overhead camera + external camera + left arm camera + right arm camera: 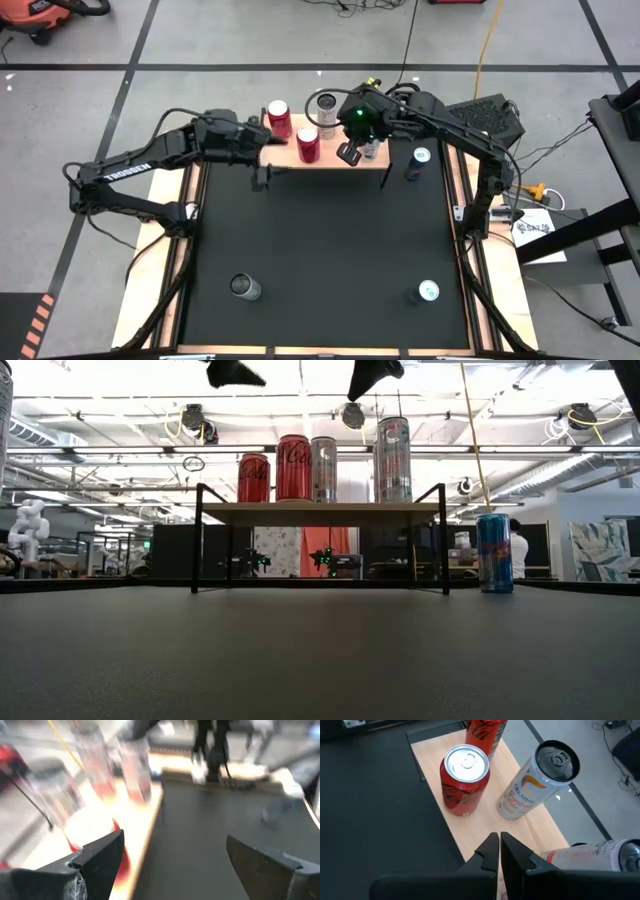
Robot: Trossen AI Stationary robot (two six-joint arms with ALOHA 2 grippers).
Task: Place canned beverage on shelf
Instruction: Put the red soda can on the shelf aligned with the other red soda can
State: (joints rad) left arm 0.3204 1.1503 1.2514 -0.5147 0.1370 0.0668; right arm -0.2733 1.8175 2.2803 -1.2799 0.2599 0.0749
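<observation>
Below shut right jaws — shelf [470,827], cans [465,780]

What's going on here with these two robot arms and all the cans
Two robot arms are stocking drink cans on a small wooden shelf at the far end of a black mat. Five cans stand on it now. Both grippers hover above the shelf, holding nothing: the left gripper is open, the right gripper is shut. A blue can stands on the mat beside the shelf, and two more cans wait at the near end.
</observation>
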